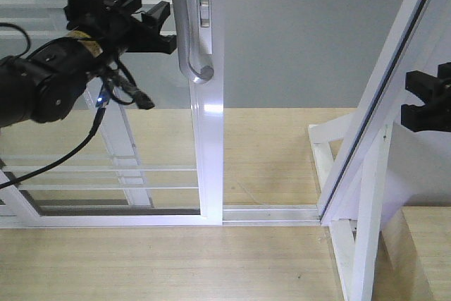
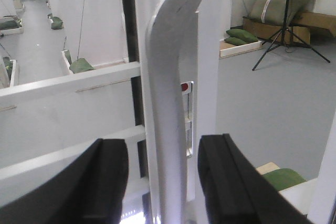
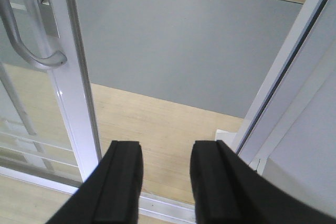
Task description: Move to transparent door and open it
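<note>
Transparent door (image 1: 208, 139): upright in its floor track.
My left gripper (image 2: 163, 182): fingers spread just short of the door's grey handle (image 2: 169, 93), lined up to clamp it, I judge.
My right gripper (image 3: 166, 182): right of the door, fingers spread, empty.

Left end effector (image 1: 166, 27) raised, jaws apart — right end effector (image 3: 166, 182) lower, likewise parted.
</note>
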Robot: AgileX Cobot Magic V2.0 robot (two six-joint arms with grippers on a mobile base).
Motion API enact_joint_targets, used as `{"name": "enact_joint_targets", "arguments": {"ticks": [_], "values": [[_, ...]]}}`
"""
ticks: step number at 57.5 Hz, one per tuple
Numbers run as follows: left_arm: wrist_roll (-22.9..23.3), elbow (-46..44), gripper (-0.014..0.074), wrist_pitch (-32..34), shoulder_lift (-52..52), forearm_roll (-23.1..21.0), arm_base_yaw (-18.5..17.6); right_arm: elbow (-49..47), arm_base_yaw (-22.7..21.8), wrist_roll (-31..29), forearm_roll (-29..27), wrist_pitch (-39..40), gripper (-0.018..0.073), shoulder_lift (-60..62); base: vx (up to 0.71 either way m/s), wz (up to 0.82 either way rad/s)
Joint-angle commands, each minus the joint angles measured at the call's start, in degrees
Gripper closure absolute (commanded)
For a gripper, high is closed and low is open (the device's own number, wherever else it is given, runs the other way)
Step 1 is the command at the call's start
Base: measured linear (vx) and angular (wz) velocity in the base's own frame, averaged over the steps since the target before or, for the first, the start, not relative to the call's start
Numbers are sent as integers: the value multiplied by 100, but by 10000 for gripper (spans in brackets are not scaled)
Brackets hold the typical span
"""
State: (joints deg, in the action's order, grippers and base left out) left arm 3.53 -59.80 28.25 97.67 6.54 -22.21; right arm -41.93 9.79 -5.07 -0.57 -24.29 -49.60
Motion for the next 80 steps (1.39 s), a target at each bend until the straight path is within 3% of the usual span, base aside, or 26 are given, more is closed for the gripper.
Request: {"name": "enact_joint_targets", "arguments": {"ticks": [1, 11, 27, 40, 54, 70, 80], "values": [[44, -750, 152, 159, 121, -48, -103, -160, -20, -6, 57, 393, 237, 70, 0, 0], [44, -1641, 152, -107, 684, -103, -113, -160, -20, -6, 57, 351, 237, 70, 0, 0], [21, -2147, 153, -96, 1225, -94, -106, -160, -20, -6, 107, 352, 237, 70, 0, 0], [-99, -2148, 210, -58, 1305, -163, 4, -160, -20, -6, 253, 338, 237, 70, 0, 0], [-353, -2148, 257, -38, 1305, -1153, 389, -160, -20, -6, 302, 199, 237, 70, 0, 0], [-353, -2148, 257, -49, 1289, -1141, 574, -160, -20, -6, 342, 189, 237, 70, 0, 0], [-619, -2148, 257, -124, 1270, -1141, 629, -160, -20, -6, 347, 195, 237, 70, 0, 0]]}}
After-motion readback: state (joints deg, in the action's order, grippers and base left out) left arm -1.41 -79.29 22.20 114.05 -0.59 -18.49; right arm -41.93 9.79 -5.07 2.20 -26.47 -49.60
